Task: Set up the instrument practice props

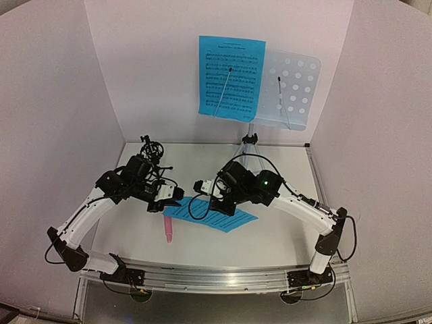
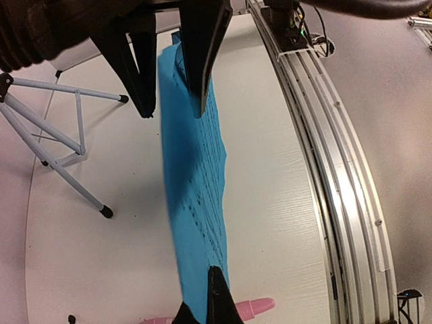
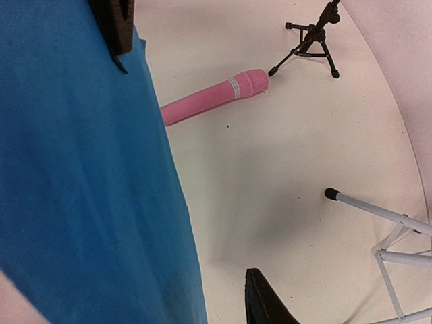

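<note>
On the table (image 2: 270, 202), left claw (image 2: 210, 291) pinching one end of blue page (image 2: 196, 182), right claw (image 2: 173, 113) parted over opposite end

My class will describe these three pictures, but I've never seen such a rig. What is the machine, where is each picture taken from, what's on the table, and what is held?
These are two robot arms bolted at the near edge of a table, each ending in two fingers. The wide picture comes from a fixed camera above and behind them; the other two come from a camera on each wrist. At the back stands a music stand holding one blue page. On the table lie a pink microphone and, standing, a small black tripod. A second blue page stretches between the arms. The left fingers appear pinched shut on one end; the right fingers stand apart around the other end.
</note>
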`<state>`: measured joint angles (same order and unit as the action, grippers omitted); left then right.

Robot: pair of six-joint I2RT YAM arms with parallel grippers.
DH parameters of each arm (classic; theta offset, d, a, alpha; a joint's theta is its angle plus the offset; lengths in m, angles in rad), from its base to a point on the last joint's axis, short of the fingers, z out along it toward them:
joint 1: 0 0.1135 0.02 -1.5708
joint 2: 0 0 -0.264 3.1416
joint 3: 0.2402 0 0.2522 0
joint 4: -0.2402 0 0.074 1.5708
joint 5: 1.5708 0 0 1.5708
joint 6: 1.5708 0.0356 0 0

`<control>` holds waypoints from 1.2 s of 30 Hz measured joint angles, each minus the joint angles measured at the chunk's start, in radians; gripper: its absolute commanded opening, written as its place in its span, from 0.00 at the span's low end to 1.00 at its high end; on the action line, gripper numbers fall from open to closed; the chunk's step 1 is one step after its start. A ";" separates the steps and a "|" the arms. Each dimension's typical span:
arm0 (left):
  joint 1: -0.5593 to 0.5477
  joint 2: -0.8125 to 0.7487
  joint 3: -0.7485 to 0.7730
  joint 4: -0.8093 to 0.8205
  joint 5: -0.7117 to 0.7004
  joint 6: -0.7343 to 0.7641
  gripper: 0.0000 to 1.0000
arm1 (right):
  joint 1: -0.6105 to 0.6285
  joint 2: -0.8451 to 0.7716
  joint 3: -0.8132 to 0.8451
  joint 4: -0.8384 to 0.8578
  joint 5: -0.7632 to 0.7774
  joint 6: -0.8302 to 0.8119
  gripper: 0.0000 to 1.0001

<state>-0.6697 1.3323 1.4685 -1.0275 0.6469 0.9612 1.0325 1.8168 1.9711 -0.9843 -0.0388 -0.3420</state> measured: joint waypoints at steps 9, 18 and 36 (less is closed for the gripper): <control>0.000 0.050 0.060 -0.056 -0.028 0.032 0.34 | 0.000 -0.001 0.004 -0.001 0.000 0.006 0.00; 0.029 0.027 0.070 0.157 -0.010 -0.203 1.00 | -0.124 -0.004 0.148 -0.009 -0.126 0.073 0.00; 0.094 0.027 0.188 0.682 -0.014 -0.681 1.00 | -0.512 -0.093 0.487 0.023 -0.540 0.180 0.00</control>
<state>-0.5761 1.3595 1.6562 -0.3455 0.6325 0.2799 0.5207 1.7233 2.4583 -0.9614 -0.5790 -0.1619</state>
